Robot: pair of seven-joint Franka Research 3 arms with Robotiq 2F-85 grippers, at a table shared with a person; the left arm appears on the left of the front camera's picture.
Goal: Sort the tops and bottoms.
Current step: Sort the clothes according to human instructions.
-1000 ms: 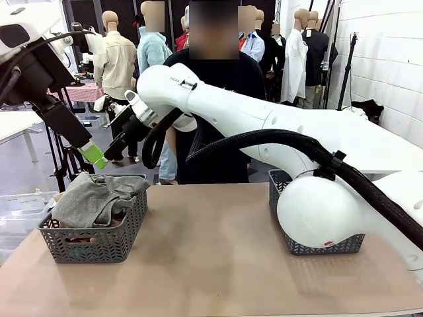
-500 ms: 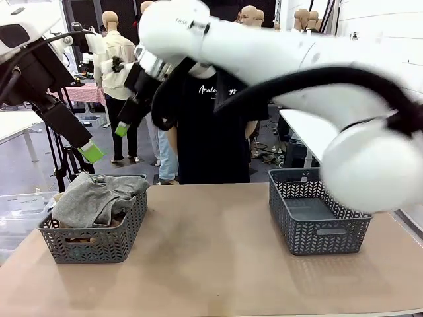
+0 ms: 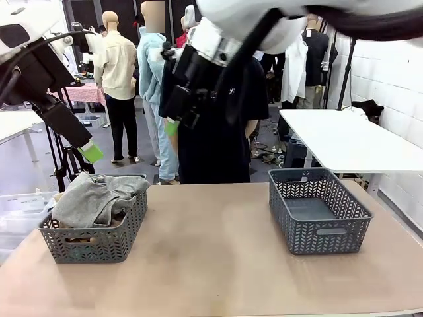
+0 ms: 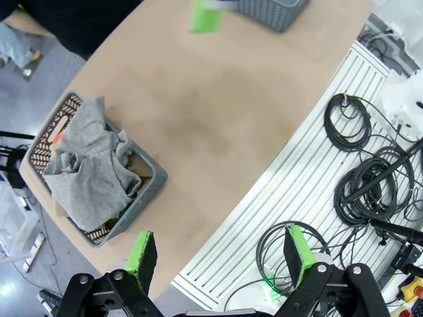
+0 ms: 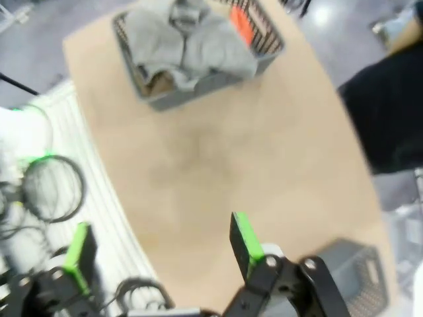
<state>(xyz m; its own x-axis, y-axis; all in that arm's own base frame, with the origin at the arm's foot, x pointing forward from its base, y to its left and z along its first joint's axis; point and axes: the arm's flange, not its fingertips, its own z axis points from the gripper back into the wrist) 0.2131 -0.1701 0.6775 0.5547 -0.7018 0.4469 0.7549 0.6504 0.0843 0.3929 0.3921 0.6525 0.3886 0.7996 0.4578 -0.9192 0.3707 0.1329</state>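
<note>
A: So, checking on the clothes. Spotted anywhere?

B: Yep, heather grey garment heaped on top of the left basket, spilling a bit over the rim. Same pile seen from above in the left wrist view and, blurry, in the right wrist view. Bit of orange poking out beside the grey there, and something tan under it, hard to say more.

A: And the other basket?

B: Right basket sitting on the table well apart from the left one. Dark grey lattice, bare floor visible inside.

A: Grippers?

B: Left gripper hanging up and on the near side of the left basket, green pad tilted, not touching the cloth. From its own camera, jaws spread wide, nothing between them, high above the table edge and the coiled cables.

A: Right one?

B: Right gripper way up over the middle, in front of the person in the black T-shirt. Own view smeared, but pads standing wide apart with nothing held, looking down on table and both baskets.
</note>
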